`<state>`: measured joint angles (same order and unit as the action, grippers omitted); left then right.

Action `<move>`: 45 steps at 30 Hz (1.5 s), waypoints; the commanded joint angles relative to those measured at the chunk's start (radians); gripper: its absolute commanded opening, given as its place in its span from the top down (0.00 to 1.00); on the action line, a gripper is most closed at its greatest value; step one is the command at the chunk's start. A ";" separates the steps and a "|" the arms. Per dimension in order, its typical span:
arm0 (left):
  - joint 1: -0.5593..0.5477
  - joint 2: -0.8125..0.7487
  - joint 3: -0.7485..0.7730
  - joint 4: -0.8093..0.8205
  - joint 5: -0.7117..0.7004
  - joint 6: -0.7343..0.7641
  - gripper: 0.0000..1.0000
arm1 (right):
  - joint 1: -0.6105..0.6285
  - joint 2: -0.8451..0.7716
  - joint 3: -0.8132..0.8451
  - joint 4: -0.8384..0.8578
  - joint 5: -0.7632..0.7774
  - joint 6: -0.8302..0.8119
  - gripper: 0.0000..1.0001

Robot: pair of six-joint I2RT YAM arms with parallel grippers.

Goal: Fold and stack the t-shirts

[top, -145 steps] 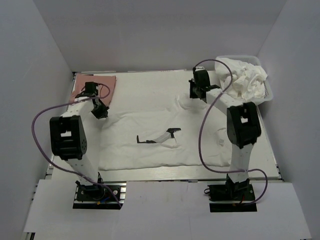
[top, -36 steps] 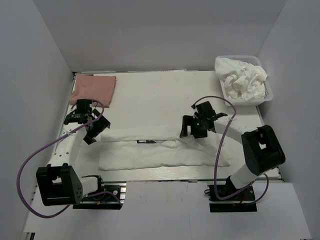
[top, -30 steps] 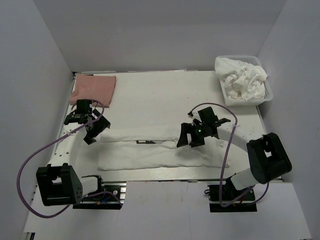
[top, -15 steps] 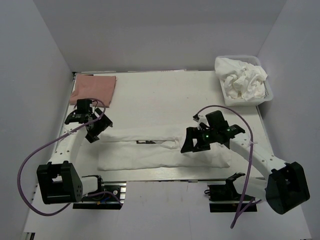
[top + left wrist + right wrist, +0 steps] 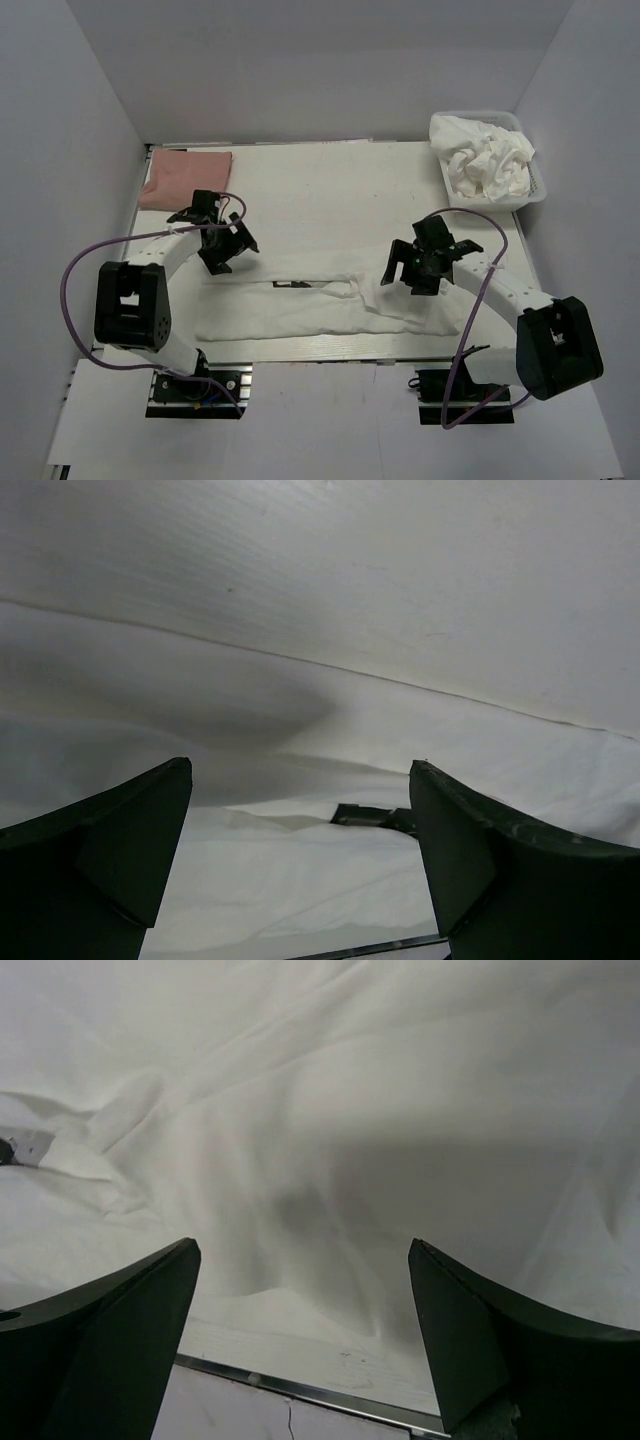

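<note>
From above, a white t-shirt (image 5: 300, 315), folded lengthwise, lies across the near table (image 5: 330, 190); a pink shirt (image 5: 185, 178) sits far left. At my left wrist, my left gripper (image 5: 300, 770) gapes wide, empty, over the white t-shirt. At my right wrist, my right gripper (image 5: 303, 1248) likewise holds nothing.

The left arm (image 5: 150, 262) bends at an elbow near its base and reaches forward and inward, the left gripper (image 5: 228, 247) low, fingers spread wide and empty. The right arm (image 5: 500, 290) stretches inward from a low elbow, and the right gripper (image 5: 408, 272) gapes equally wide, holding nothing.
</note>
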<state>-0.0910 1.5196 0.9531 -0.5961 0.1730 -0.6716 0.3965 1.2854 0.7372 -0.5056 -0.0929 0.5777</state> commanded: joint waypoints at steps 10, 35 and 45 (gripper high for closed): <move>-0.024 0.039 -0.103 -0.209 -0.334 -0.091 0.00 | -0.051 0.014 -0.045 0.001 0.088 0.008 0.10; -0.107 0.054 0.216 -0.240 -0.066 0.041 0.00 | -0.104 0.405 0.181 0.119 0.088 -0.058 0.10; -0.203 0.044 0.188 -0.269 -0.056 0.130 0.00 | -0.105 0.963 0.900 -0.011 0.001 -0.263 0.10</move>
<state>-0.2726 1.6062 1.1465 -0.8616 0.0967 -0.5968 0.2947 2.0777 1.5295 -0.5217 -0.0261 0.4332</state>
